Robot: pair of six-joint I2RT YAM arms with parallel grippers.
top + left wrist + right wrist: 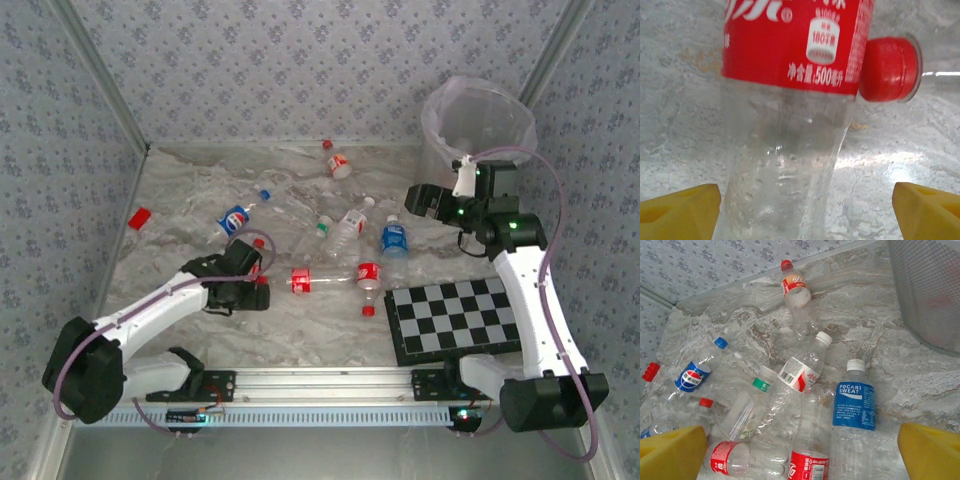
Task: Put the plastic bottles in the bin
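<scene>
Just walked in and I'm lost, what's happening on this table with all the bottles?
Plastic bottles are being put into the bin. The left gripper is open around a red-labelled bottle on the table, not yet closed. The right gripper hangs open near the bin, facing the Pocari Sweat bottle.

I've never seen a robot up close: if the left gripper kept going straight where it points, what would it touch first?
Most likely the clear plastic bottle with the red label, right ahead between the left gripper's open yellow fingers; depth is unclear.
</scene>
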